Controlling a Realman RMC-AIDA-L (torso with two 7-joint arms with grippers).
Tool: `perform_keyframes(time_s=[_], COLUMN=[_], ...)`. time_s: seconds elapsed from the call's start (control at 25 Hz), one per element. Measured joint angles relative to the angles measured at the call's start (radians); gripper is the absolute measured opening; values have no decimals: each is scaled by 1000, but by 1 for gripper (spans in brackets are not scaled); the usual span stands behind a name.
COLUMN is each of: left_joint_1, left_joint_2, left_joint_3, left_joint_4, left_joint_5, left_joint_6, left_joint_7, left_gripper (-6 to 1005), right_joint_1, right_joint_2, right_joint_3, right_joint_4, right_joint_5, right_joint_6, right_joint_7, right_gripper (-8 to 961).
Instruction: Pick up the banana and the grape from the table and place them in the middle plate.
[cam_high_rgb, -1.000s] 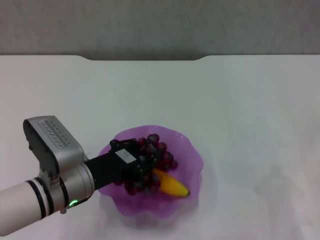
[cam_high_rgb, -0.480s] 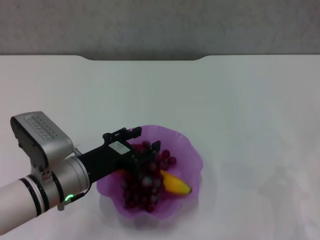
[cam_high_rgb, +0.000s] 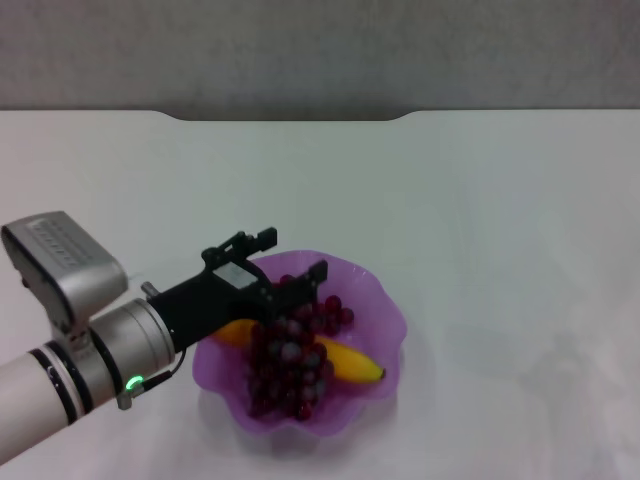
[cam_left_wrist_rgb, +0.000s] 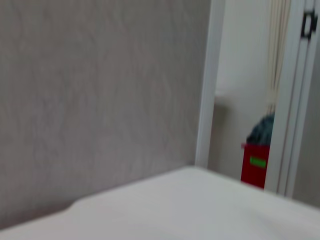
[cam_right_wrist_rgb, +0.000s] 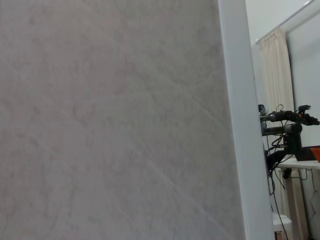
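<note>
Nearest to you, the bunch of small dark red-purple round grapes (cam_high_rgb: 290, 355) lies inside the translucent purple plastic dish with the wavy scalloped rim (cam_high_rgb: 385, 300), towards its near-left part. The bunch is lumpy and soft. I judge that the single grapes can come off or roll if you squeeze hard, so if you need to move it, take it at the thick upper part of the cluster, with a gentle grip, and lift straight up.

Partly under the grapes lies the curved yellow-orange banana (cam_high_rgb: 350, 365). One end shows on the right of the bunch and the other end on the left, near the arm. It is also inside the dish. The banana looks firm and smooth, a little slippery I think. The best hold is across its middle, but there the grapes cover it now.

A little farther, the left end effector (cam_high_rgb: 285, 265) is above the far-left rim of the dish. Its two black fingers (cam_high_rgb: 310, 272) stand apart and nothing is between them, so it is open and empty.

The dish is probably light and can slide on the white flat desk (cam_high_rgb: 480, 200), so do not push its rim.

The right end effector is not seen in any view.
</note>
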Motion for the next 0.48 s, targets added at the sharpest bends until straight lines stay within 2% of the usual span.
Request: perform_keyframes(time_s=[0.12,0.24,0.48], left_joint_1=[8,38,69], left_joint_2=[2,-1,-5], left_joint_3=[-10,-25,-20], left_joint_4=[6,13,79], left_joint_5=[-43,-103,-275], left_joint_6=[-55,-137,-255], left_joint_7=[32,128,300], left_gripper=[903,757,629], right_joint_1=[3,9,26], right_joint_2=[0,0,1], right_joint_3=[0,-4,-26], right_joint_4=[3,13,39], right_joint_5=[0,0,-1], right_joint_6=[0,0,-6], right_joint_7=[0,0,0], right_gripper=[5,6,6])
